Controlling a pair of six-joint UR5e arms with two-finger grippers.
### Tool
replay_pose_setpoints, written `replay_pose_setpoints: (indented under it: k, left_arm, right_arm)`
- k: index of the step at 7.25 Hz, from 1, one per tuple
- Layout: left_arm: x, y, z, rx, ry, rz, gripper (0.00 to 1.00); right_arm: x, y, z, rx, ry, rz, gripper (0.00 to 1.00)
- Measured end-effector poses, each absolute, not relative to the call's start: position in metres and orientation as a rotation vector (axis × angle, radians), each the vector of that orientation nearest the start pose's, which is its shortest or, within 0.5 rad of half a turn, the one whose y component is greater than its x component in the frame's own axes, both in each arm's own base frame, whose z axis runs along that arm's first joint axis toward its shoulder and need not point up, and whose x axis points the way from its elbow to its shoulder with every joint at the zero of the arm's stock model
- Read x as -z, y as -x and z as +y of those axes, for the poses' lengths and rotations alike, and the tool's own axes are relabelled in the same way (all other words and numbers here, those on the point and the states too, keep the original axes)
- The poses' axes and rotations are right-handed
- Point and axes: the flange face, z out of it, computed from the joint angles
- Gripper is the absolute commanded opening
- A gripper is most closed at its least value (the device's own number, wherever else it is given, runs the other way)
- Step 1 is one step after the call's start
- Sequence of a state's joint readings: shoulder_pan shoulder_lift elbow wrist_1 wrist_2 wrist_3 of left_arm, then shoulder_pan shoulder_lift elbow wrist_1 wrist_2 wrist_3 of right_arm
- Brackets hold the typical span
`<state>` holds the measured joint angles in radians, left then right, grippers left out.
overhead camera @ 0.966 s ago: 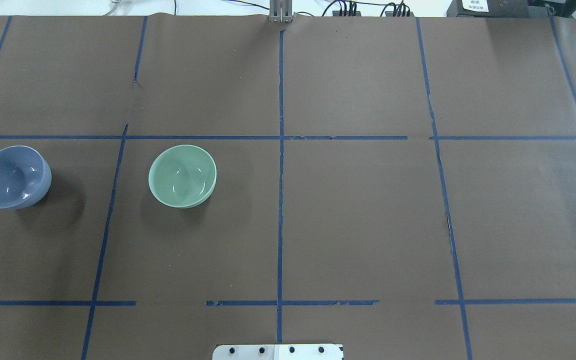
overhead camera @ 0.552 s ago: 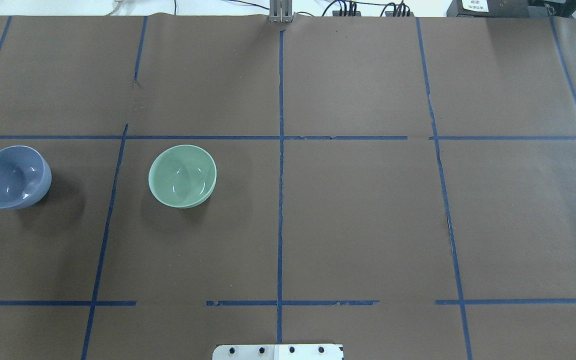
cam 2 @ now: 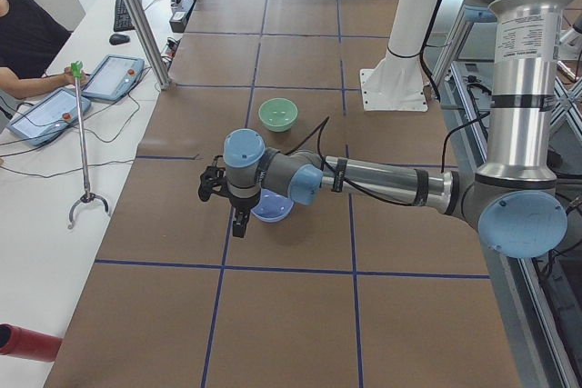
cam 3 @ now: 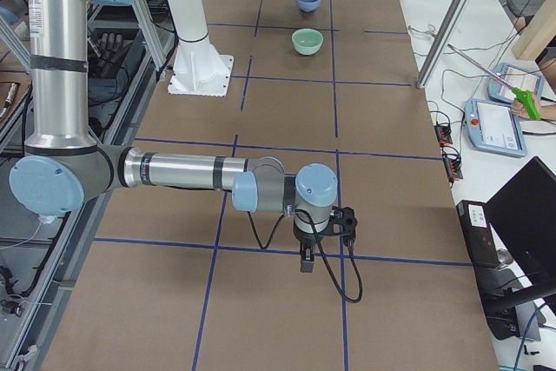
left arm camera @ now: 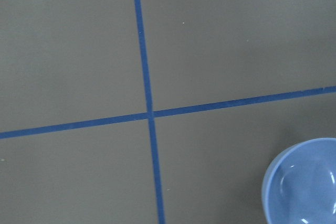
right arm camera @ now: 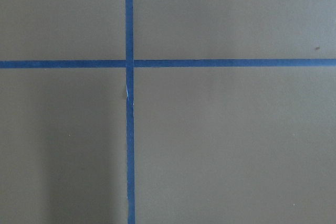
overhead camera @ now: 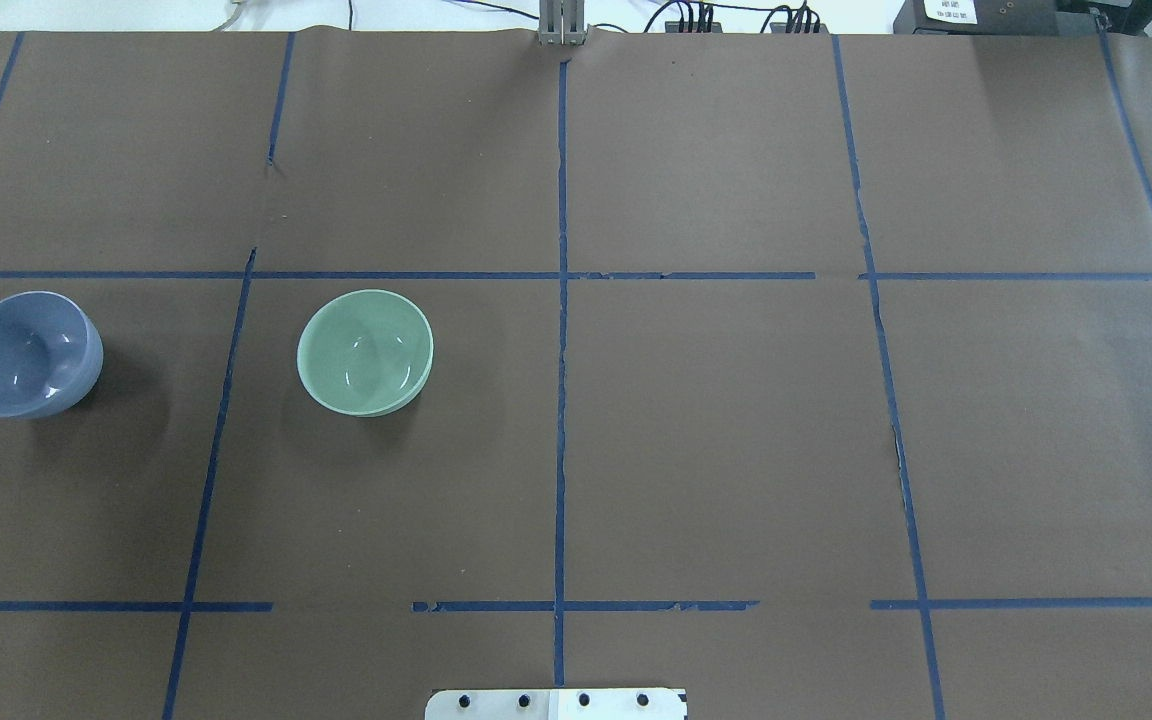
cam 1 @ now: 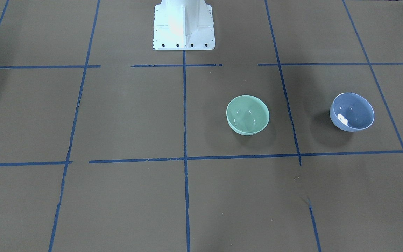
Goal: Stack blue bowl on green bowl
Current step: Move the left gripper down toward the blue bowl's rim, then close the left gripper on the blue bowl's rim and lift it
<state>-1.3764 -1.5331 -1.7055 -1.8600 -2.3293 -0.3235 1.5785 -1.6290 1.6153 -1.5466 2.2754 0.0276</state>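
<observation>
The blue bowl (overhead camera: pixel 26 355) stands upright at the table's far left, also in the front view (cam 1: pixel 352 112) and at the lower right of the left wrist view (left arm camera: pixel 304 182). The green bowl (overhead camera: pixel 364 352) stands upright apart from it, toward the middle (cam 1: pixel 247 114). My left gripper (cam 2: pixel 238 222) hangs over the table just beside the blue bowl (cam 2: pixel 275 210), on the side away from the green bowl (cam 2: pixel 277 114). My right gripper (cam 3: pixel 306 258) hangs far from both bowls, at the other end of the table. I cannot tell whether either gripper is open or shut.
Blue tape lines (overhead camera: pixel 561 350) divide the brown table cover into squares. The white robot base (cam 1: pixel 184 24) stands at the robot's edge of the table. A metal post (cam 2: pixel 136 15) and operator tablets (cam 2: pixel 109 77) stand along the far side.
</observation>
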Motion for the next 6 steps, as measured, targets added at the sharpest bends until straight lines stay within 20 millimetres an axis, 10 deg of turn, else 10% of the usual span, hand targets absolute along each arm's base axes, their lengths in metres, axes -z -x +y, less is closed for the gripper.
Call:
replay_pose_setpoints:
  k: [3,6]
  left_arm:
    - [-0.601,-0.115,-0.475,0.074,-0.133,0.856,1.00]
    - [-0.633,-0.153,-0.463,0.083,-0.124,0.868,1.00]
  right_arm:
    - [-0.667,-0.072,-0.467,-0.030,-0.003,-0.705,1.00]
    - [-0.667,-0.072,-0.467,-0.030,-0.003,-0.704,1.00]
